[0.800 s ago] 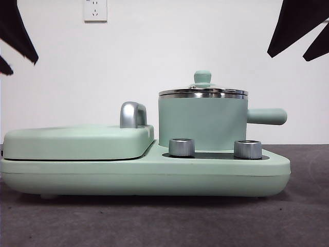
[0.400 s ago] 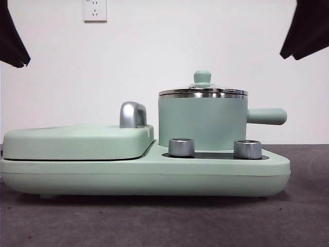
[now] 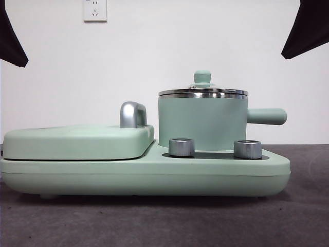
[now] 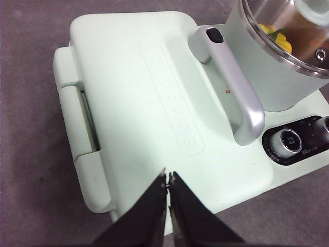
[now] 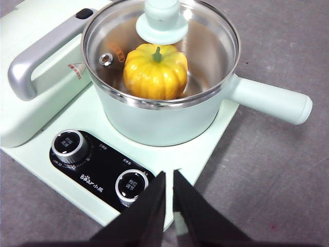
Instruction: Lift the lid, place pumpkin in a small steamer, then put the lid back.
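The task looks finished: the pumpkin [image 5: 155, 71] sits inside the small steamer [image 3: 202, 123] at frame centre-right, the lid [image 3: 202, 90] seated on top, while the left gripper [image 4: 167, 180] and right gripper [image 5: 169, 177] are both pressed together, empty, clear of everything.

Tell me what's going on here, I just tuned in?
Nothing is being handled right now. The pumpkin sits inside the small steamer, and the lid is on top of it. The left gripper hovers over the flat griddle cover; the right gripper hangs above the control knobs. Both are empty, jaws almost closed.
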Controlling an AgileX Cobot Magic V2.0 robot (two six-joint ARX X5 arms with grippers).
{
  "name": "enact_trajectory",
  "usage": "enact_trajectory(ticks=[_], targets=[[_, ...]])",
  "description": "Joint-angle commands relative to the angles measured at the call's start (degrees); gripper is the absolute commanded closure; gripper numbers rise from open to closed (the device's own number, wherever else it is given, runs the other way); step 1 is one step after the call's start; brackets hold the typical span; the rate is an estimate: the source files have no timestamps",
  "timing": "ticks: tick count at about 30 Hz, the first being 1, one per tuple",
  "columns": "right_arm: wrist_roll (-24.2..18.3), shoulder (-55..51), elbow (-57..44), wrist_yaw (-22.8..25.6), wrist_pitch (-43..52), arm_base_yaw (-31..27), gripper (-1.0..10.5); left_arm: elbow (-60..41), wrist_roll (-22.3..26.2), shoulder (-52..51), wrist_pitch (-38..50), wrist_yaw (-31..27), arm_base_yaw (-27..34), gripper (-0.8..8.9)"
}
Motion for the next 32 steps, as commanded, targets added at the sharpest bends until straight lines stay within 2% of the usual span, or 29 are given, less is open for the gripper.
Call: enact_trajectory(ticks=[1,11,14,17,19,22,29,32], targets=[[0.6,0.3,0.3,0.0,0.6,0.3,9.3,0.4,0.5,0.3,0.6,-0.1,-0.1,8.07],[0.6,0.4,0.3,0.0,0.6,0.3,9.3,-0.3,1.8,-3.3,1.5,-0.1,1.1,8.07],[0.6,0.4,0.3,0.0,0.6,0.3,9.3,-5.2,3.2,-7.3,9.9,-0.1,4.0,8.07],[0.6,0.4,0.3,0.0,0.6,0.3,9.3,-13.9,3.2,-13.5,22.3,-0.1,7.7,8.07],[0.6,0.4,0.3,0.0,0.6,0.3,9.3,-21.1,3.1,-19.3,30.2,-0.1,10.1,8.07],[0.6,0.4,0.3,0.0,0.6,0.3,9.3,-30.4,3.6,-28.6,37.1,-0.5,13.0,8.07],[0.6,0.4,0.3,0.0,0.6,0.3,9.3,-43.1,3.5,-45.2,35.5,-5.0,18.0,8.07],[0.6,0.3,0.3,0.0,0.7,0.3,9.3,-44.3,3.2,-47.7,29.9,-6.7,19.0,8.07]])
